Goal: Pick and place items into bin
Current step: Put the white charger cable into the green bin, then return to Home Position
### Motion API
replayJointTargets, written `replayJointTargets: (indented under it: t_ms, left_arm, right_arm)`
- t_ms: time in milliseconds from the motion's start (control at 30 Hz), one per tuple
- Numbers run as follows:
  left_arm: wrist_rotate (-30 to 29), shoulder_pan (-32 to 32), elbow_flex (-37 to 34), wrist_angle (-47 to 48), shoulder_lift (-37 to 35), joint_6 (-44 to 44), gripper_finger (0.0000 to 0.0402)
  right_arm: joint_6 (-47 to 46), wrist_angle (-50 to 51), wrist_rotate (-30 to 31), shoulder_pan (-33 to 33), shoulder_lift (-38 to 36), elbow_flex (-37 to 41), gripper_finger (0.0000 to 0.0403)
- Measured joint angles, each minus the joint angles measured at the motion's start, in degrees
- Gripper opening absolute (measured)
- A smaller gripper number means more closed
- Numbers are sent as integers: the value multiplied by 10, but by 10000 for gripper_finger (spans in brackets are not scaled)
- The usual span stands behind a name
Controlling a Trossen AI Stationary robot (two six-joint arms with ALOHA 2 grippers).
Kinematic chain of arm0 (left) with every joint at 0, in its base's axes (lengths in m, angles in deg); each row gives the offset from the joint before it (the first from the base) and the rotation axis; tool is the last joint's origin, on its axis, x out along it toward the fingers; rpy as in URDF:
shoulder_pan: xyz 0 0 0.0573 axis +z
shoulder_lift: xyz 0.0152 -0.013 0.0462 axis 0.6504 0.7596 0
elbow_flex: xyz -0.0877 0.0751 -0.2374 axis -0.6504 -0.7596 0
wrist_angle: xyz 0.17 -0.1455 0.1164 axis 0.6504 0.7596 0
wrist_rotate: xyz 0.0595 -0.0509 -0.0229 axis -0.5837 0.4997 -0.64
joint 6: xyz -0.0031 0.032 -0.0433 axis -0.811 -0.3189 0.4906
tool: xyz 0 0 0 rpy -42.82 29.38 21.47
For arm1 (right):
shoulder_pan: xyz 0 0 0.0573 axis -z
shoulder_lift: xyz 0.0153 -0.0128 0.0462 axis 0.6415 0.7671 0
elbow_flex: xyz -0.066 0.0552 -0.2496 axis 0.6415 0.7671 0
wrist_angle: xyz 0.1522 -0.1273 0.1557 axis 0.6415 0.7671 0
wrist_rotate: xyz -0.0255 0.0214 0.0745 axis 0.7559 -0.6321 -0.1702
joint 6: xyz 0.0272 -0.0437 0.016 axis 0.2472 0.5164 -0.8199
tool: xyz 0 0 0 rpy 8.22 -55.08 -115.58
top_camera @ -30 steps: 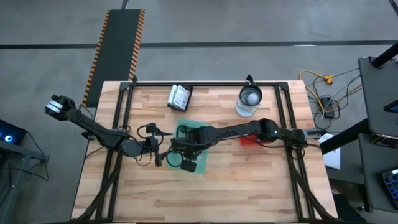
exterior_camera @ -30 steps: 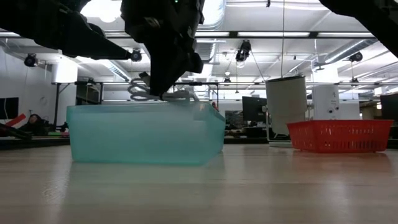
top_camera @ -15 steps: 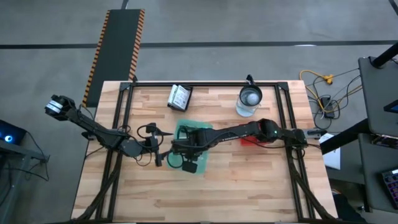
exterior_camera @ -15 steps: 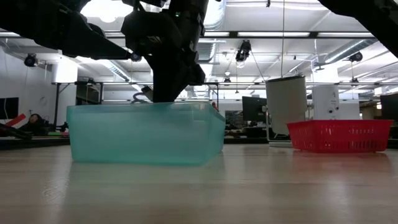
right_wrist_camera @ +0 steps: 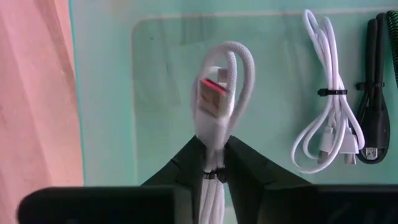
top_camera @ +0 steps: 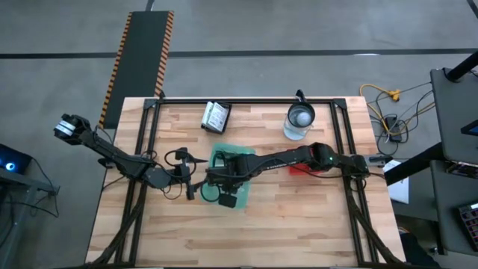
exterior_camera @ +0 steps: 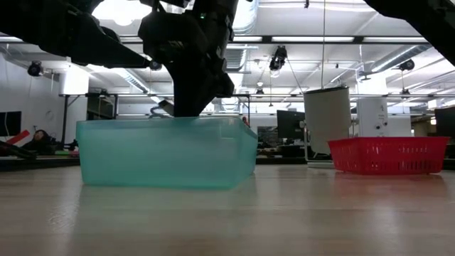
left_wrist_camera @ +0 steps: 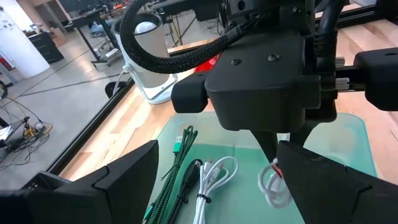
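A translucent teal bin [top_camera: 237, 196] stands mid-table. On its floor lie a green braided cable [left_wrist_camera: 178, 158], a black cable [right_wrist_camera: 373, 93] and a tied white cable [right_wrist_camera: 323, 118]. My right gripper [right_wrist_camera: 216, 163] points down inside the bin, shut on another white coiled cable [right_wrist_camera: 221, 81] with a red-tipped plug. My left gripper [left_wrist_camera: 214, 186] waits open at the bin's left side, nothing between its fingers. Two flat white packets [top_camera: 215, 116] lie by the table's far edge. My right gripper pinches the bundled white cable [right_wrist_camera: 214, 148] between its two fingers, coming from above and pointing steeply down. The looped end with the red-tipped plug [right_wrist_camera: 212, 94] sticks out past the fingertips. The bundle hangs inside the bin, its loops [left_wrist_camera: 273, 190] low by the floor.
A white jug [top_camera: 300, 119] with an open top stands at the far right of the table. A red basket [exterior_camera: 387, 155] sits on the right, under my right arm. Black frame rails [top_camera: 246, 102] run along the table's far edge and sides.
My right gripper has sunk a little into the bin with the white cable. The cable's coil, which stood above the bin's rim a second ago, has dropped behind the bin's wall.
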Motion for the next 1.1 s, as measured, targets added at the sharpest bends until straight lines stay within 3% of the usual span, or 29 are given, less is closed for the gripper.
replayJointTargets:
  t_ms: [567,1100]
  left_arm:
    - [0,0,0,0,0,0,308]
    - [0,0,0,2,-4,-2,308]
  right_arm:
    - [4,0,3,0,0,0,190]
    - [55,-21,12,-12,-3,-19,198]
